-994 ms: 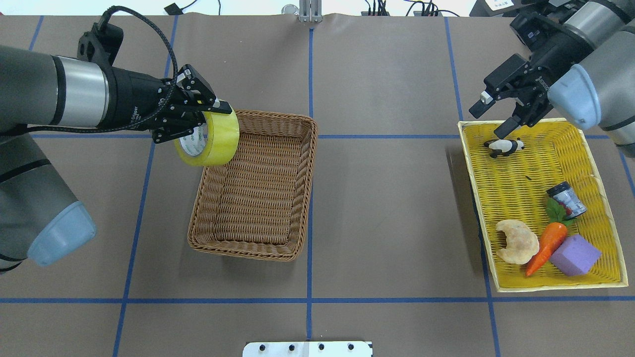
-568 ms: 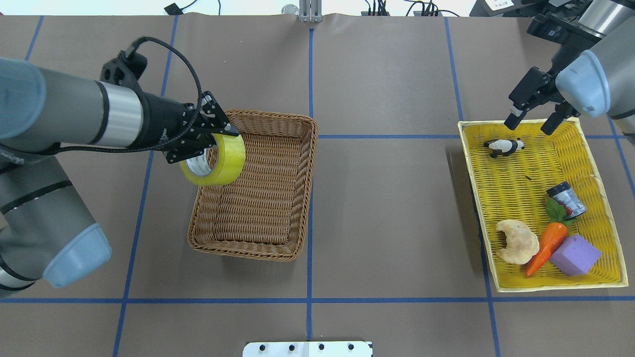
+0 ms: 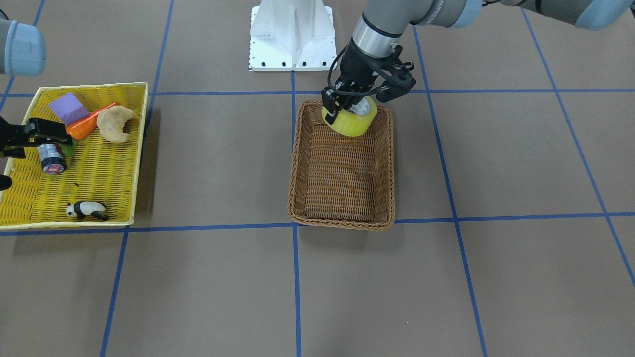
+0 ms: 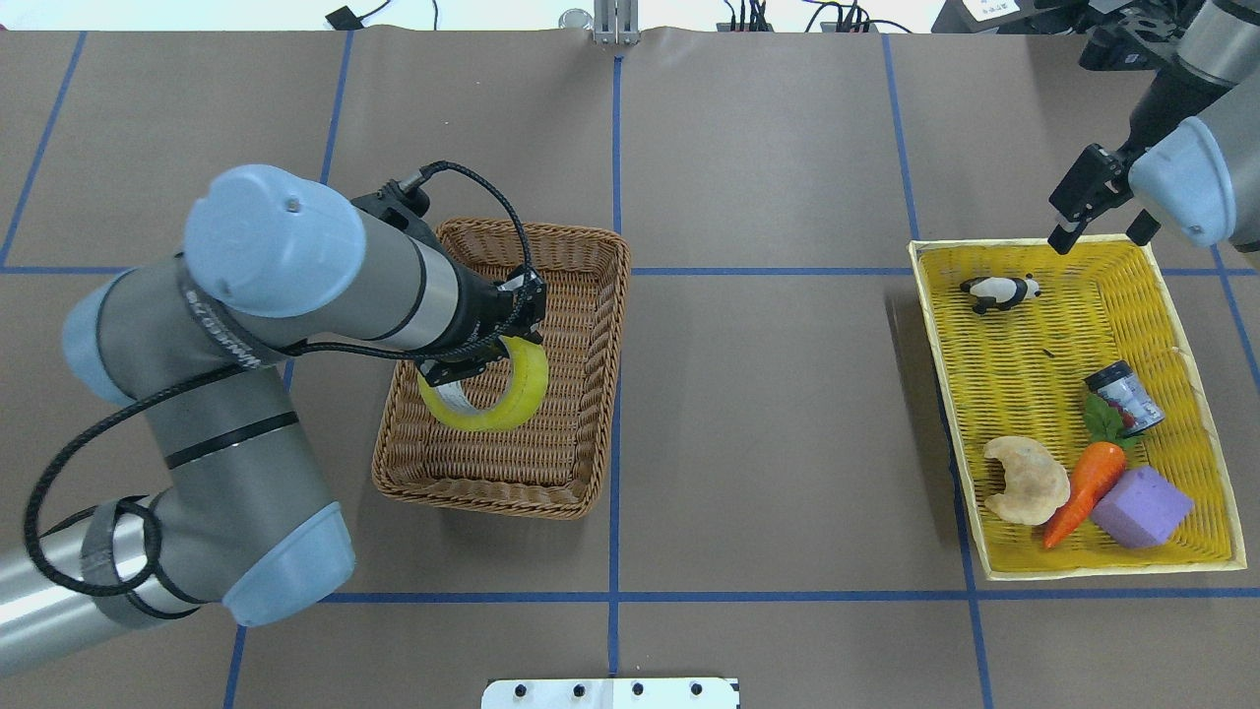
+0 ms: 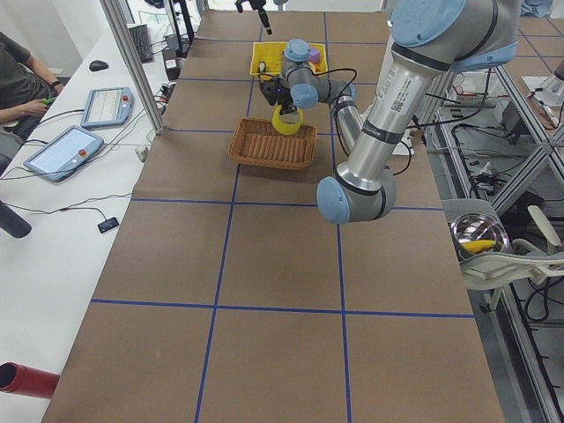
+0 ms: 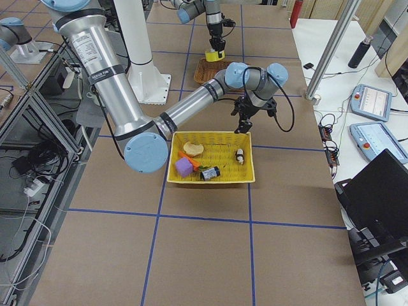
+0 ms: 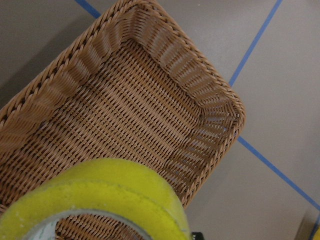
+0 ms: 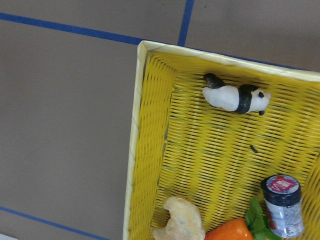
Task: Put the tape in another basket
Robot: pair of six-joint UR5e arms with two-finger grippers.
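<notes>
The left gripper (image 3: 345,105) was clenched on the tape (image 4: 514,392), with one finger against the yellow outer band and the other reaching into the white core. The roll hung tilted on its edge over the inside of the basket (image 4: 492,494), toward the end nearest the robot's base. In the exterior left view it sat above the braided rim rather than on the woven floor. The left wrist camera looked past the roll's yellow curve and down into the basket. The basket stood on the brown desk (image 4: 787,394), just left of the centre blue line. Well apart on the robot's right, the right gripper (image 4: 1102,234) hovered with its fingers spread and nothing between them, over the far edge of the yellow tray (image 4: 1024,374). In that tray lay a panda figure (image 4: 1001,291), a small jar (image 4: 1122,397), a carrot (image 4: 1083,483), a croissant (image 4: 1027,480) and a purple block (image 4: 1140,505).
</notes>
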